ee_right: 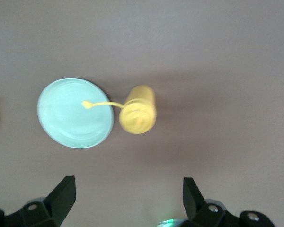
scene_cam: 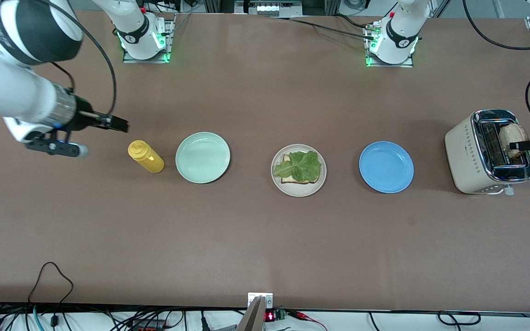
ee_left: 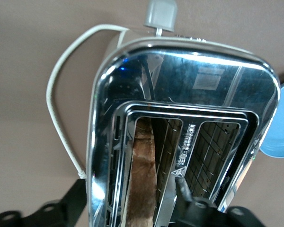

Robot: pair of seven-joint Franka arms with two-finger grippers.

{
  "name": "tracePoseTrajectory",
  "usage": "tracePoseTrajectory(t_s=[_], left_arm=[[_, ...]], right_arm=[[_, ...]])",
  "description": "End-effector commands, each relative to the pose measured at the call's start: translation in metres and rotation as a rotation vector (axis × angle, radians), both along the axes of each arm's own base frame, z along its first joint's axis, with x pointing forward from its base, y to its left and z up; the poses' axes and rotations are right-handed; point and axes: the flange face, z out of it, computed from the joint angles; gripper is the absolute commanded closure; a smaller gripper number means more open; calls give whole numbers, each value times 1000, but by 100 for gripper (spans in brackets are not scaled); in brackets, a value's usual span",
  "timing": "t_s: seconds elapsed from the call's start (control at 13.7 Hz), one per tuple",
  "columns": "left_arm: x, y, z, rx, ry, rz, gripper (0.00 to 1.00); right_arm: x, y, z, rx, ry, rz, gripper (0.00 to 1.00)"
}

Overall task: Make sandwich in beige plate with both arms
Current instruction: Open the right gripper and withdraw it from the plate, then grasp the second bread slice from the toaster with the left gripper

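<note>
**Risk check: top slice pull from toaster**

Left gripper [scene_cam: 515, 146] is at the toaster [scene_cam: 469, 156], at the left arm's end of the table, fingers either side of the bread slice [scene_cam: 512, 138] standing up out of 1 slot. From the left wrist view, 1 finger [ee_left: 187, 198] sits over the chrome divider between the 2 slots and the other finger [ee_left: 68, 203] is outside the toaster body, so jaws are wide around the slice [ee_left: 142, 175]; can't tell if they're clamped on it yet.

Right gripper [scene_cam: 117, 123] hangs with jaws spread and nothing in them, over the table beside the yellow bottle [scene_cam: 146, 156]; that arm is moving.

Beige plate [scene_cam: 319, 181] is mid-table between the mint plate [scene_cam: 203, 157] and blue plate [scene_cam: 386, 166], with 1 bread slice [scene_cam: 292, 178] under a lettuce leaf [scene_cam: 299, 166]. Top slice missing.

What could go wrong, my read:
- Finger snags the slot edge, drags the toaster.
- Edge-only pinch: slice crumbles or drops.
- Placing skewed shoves the lettuce off.
- Power cord [ee_left: 61, 123] near the outer finger.
</note>
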Motion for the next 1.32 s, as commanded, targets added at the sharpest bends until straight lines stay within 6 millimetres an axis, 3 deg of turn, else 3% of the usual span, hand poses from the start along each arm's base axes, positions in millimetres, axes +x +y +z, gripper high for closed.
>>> tracePoseTrajectory(t_s=[0.0,0.15,0.29,0.44,0.51,0.73,0.8,1.02,1.1,1.24], left_arm=[[-1,-4,9,-19,39,17,78],[-3,-8,11,-33,60,10,94],[-4,-6,14,-34,57,7,99],[-5,-8,29,-38,61,-3,99],[-5,-9,61,-35,46,-10,99],[1,-38,172,-73,50,-95,99],[3,-57,197,-102,46,-133,99],[9,-138,237,-316,-15,-240,99],[16,-162,226,-406,-8,-239,100],[36,-229,178,-583,3,-204,100]], right_arm=[[-13,-26,25,-31,-44,144,0],[-15,-39,46,-52,-90,185,0],[-13,-42,52,-88,-108,196,0],[-10,-43,53,-75,-105,186,0],[-6,-41,47,-76,-101,189,0],[4,-41,37,-34,-90,193,0],[2,-36,39,-23,-90,196,0],[2,-33,40,-26,-95,188,0],[1,-33,41,-28,-94,187,0],[0,-34,40,-28,-84,184,0]])
